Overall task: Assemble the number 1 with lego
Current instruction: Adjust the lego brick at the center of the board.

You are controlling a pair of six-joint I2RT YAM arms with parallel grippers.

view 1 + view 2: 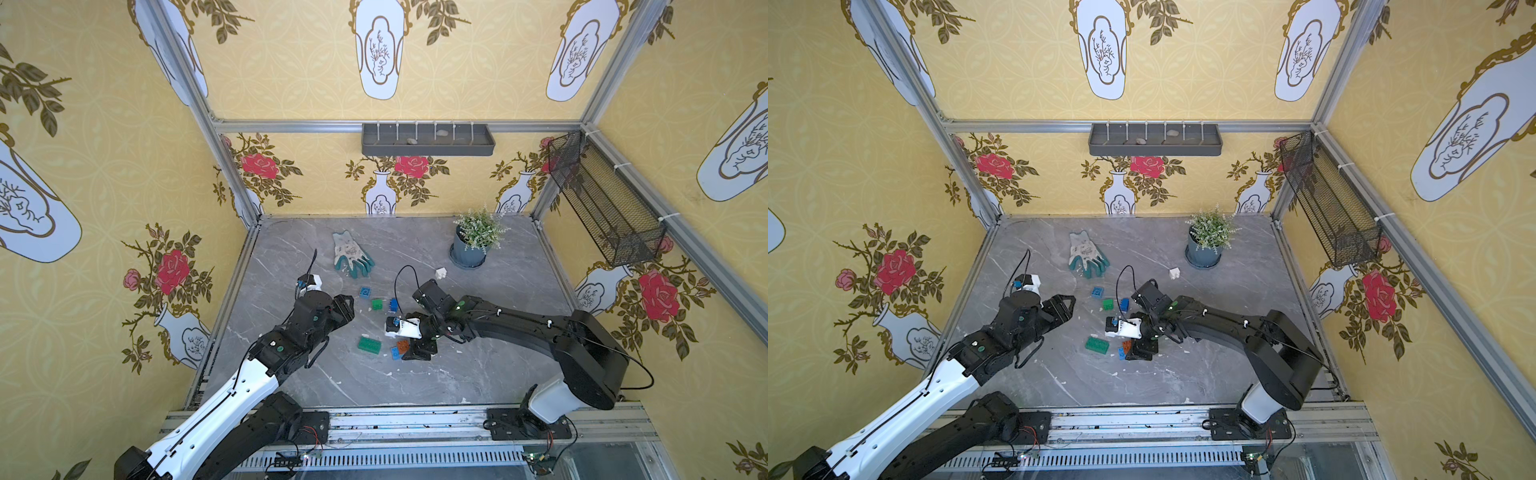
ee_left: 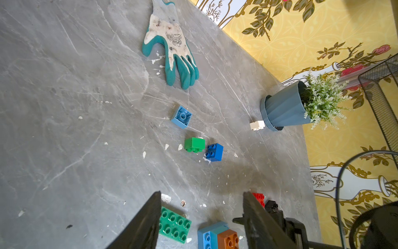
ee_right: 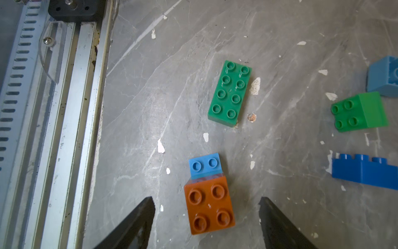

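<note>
Studded orange-brown brick (image 3: 209, 208) atop light-blue brick (image 3: 204, 165)

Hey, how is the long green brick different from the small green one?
The long green brick has eight studs in two rows; the small green brick is square with four. The long one lies flat with its studs up; the small one is tipped on its side, studs facing sideways. The long one is a darker, bluer green; the small one is brighter. Both lie loose on the table, joined to nothing.
</note>
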